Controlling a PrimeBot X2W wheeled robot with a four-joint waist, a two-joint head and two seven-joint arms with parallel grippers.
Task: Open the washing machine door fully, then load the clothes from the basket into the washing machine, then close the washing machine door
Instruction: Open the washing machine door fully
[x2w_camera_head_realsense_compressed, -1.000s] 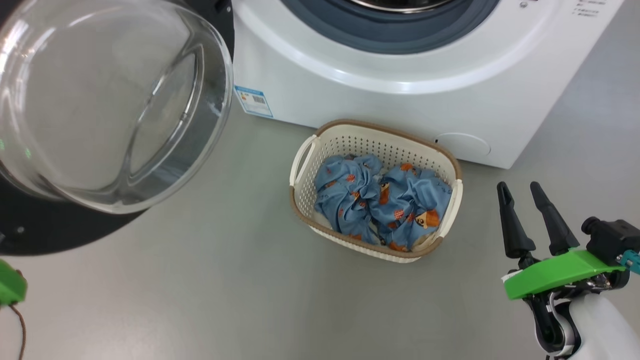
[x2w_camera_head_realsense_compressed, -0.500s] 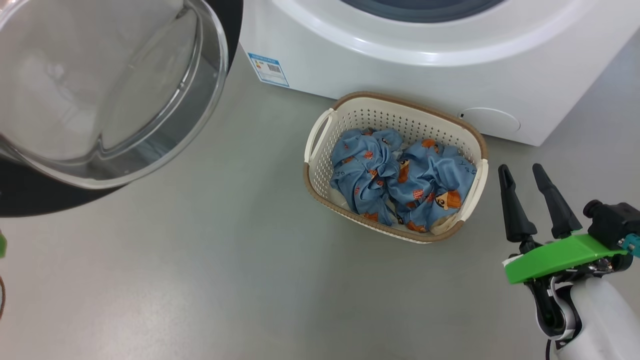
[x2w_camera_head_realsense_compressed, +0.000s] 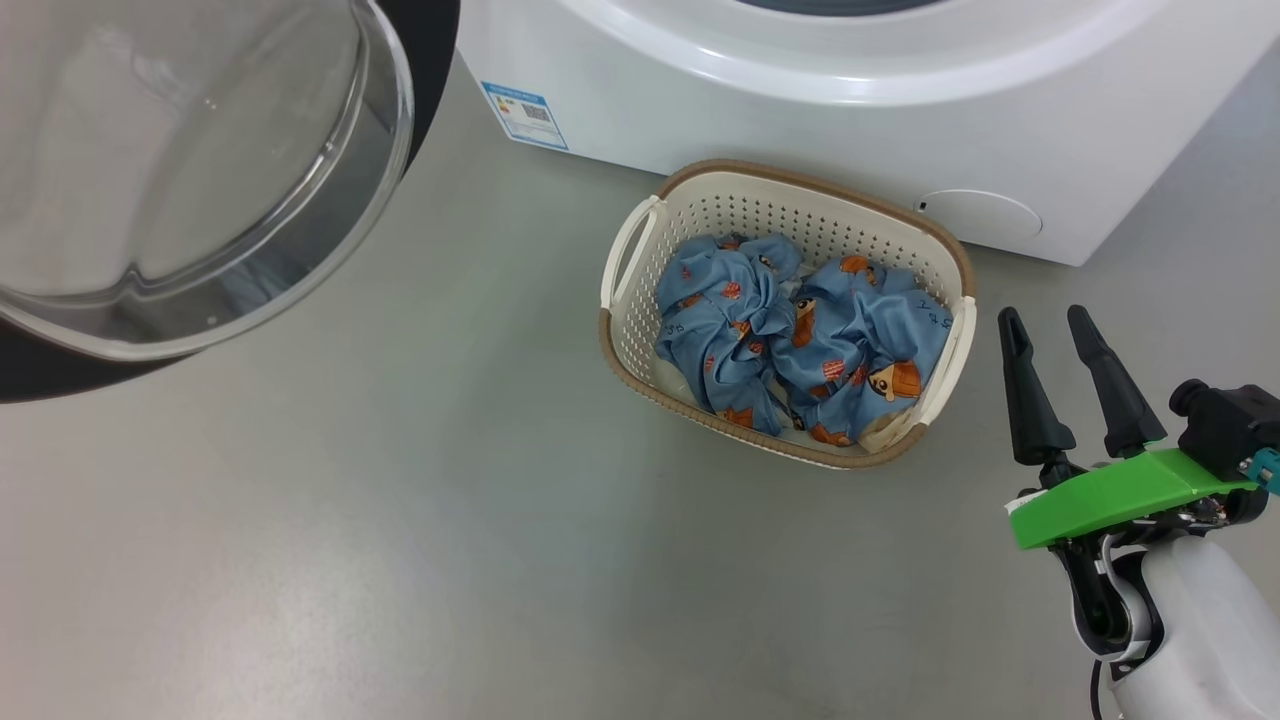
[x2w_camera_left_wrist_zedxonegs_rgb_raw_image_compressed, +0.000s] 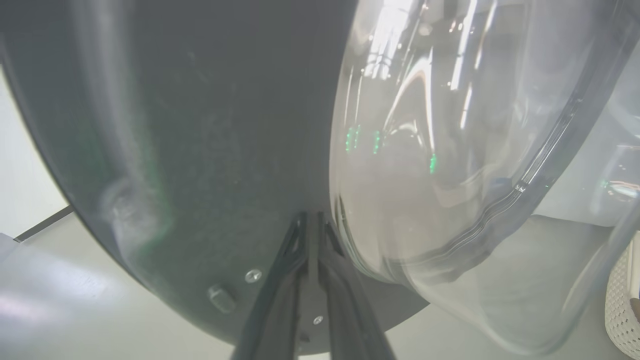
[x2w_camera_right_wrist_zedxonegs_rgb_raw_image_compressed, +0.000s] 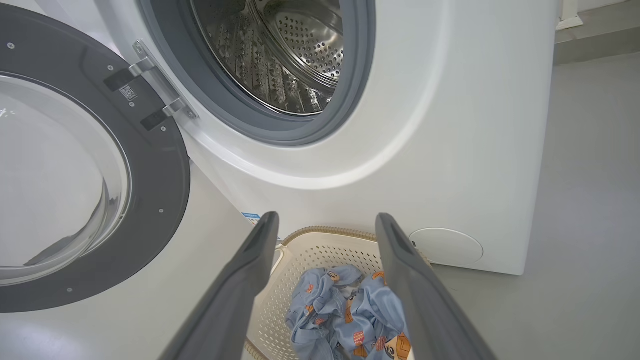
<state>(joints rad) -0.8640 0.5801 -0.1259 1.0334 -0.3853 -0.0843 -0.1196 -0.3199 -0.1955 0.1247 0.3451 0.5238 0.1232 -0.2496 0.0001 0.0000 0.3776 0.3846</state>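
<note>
Hazard: wide-spread right gripper (x2w_camera_head_realsense_compressed: 1043, 315) may hook brown rim of cream perforated plastic basket (x2w_camera_head_realsense_compressed: 800, 215), tipping out light blue printed clothes (x2w_camera_head_realsense_compressed: 800, 340).

The right gripper (x2w_camera_head_realsense_compressed: 1043, 316) is showing two long matt black fingers (x2w_camera_head_realsense_compressed: 1030, 420), each one thick at the root and narrowing to a rounded tip. Under them a bright green plate (x2w_camera_head_realsense_compressed: 1120, 495) is running across like a flat wedge, and a black camera block (x2w_camera_head_realsense_compressed: 1225, 430) with a round knob is sitting on its far end, a teal plug (x2w_camera_head_realsense_compressed: 1266, 466) poking out beside it. Below, the forearm (x2w_camera_head_realsense_compressed: 1190, 620) is gleaming glossy white, ringed by a black collar (x2w_camera_head_realsense_compressed: 1092, 605), with a thin black cable (x2w_camera_head_realsense_compressed: 1097, 692) trailing off it. Up close those fingers are looking dark grey, flat-faced and smooth. The left gripper (x2w_camera_left_wrist_zedxonegs_rgb_raw_image_compressed: 310, 220) is showing slim dark fingers with a pale strip between them
</note>
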